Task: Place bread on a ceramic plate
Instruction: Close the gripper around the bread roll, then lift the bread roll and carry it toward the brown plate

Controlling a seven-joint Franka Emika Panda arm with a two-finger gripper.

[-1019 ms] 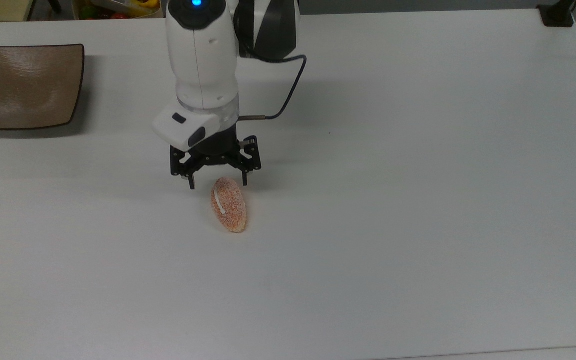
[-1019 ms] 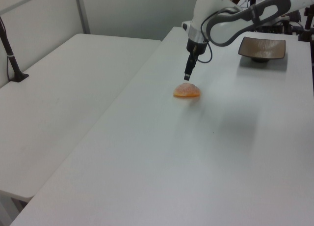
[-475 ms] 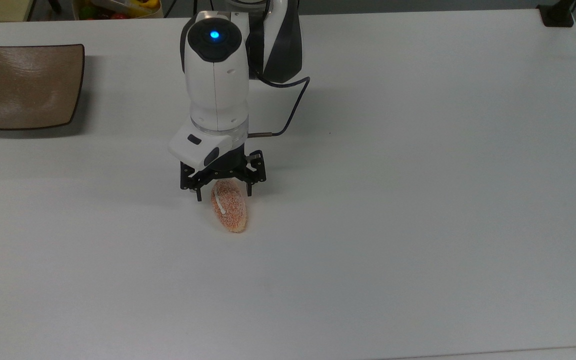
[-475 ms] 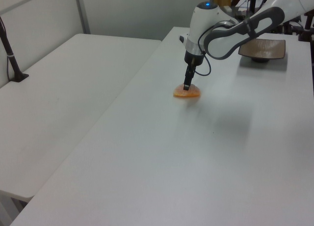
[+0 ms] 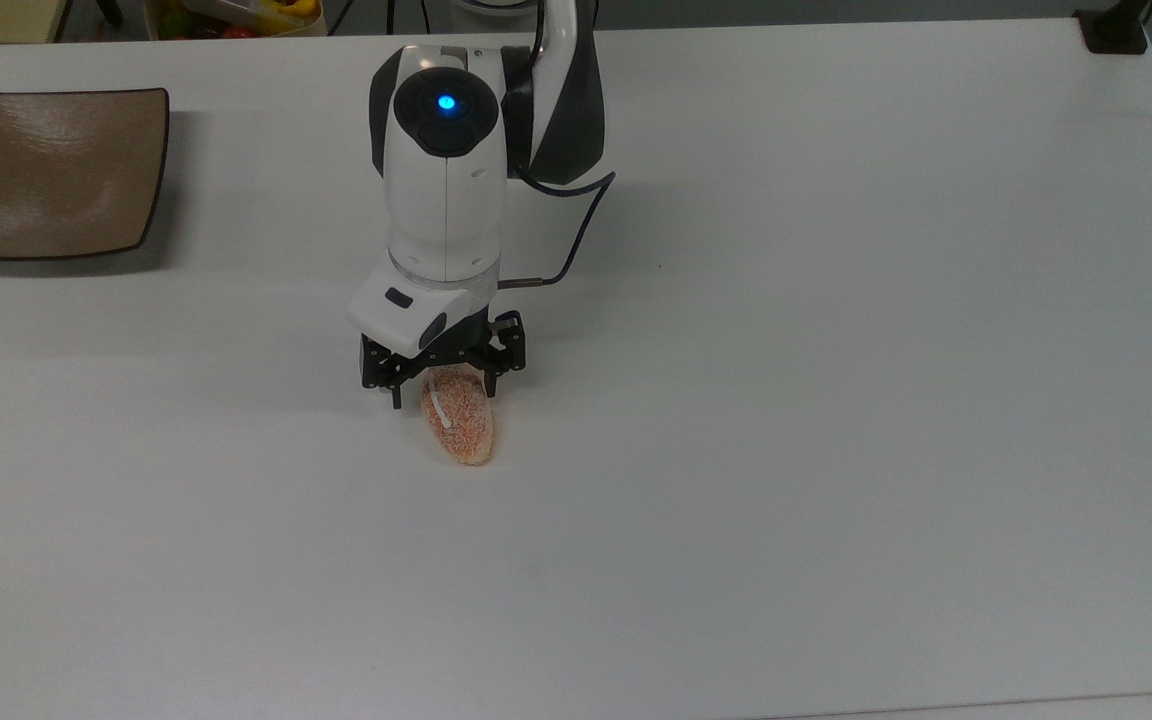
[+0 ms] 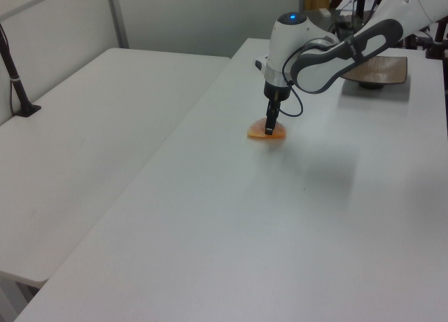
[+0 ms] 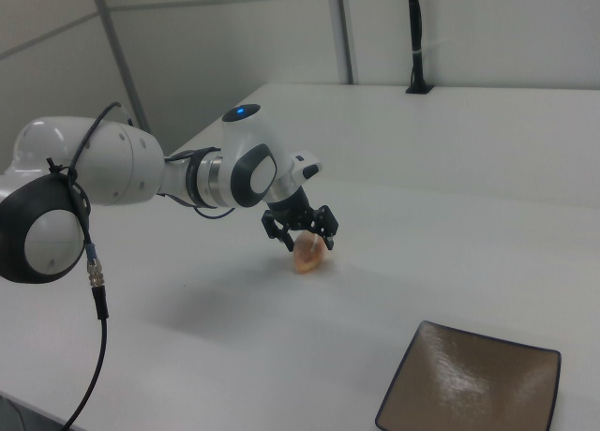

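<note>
One bun [image 5: 459,427] lies flat on the white table [image 5: 836,400], a small oval of orange-tan with a grainy surface and a short white stripe along its top. In the top view it sits a little left of the table's middle, its long axis running toward the near edge; in the left view [image 6: 267,132] it shows as a low orange mound, and in the right view [image 7: 310,253] as a pale orange lump.

The gripper [image 5: 444,391] is down over the bun's far end, pointing straight at the table. Its fingers [image 5: 395,395] stand spread, one on each side of the bun in the top view, with a little table showing between the right one and the bun; whether the left one touches the bun cannot be told. In the left view the gripper [image 6: 268,130] reaches down to the bun's level, and in the right view [image 7: 302,236] the black fingers straddle the bun's top.

The white arm [image 5: 443,170] rises behind the gripper with a blue light on its top, and a dark cable [image 5: 576,215] loops at its left in the top view.

The plate [image 5: 54,171], square, glossy and taupe-brown with a thin dark rim, sits bare at the top view's far left, well apart from the bun. In the right view [image 7: 473,384] it lies near the lower right corner.
</note>
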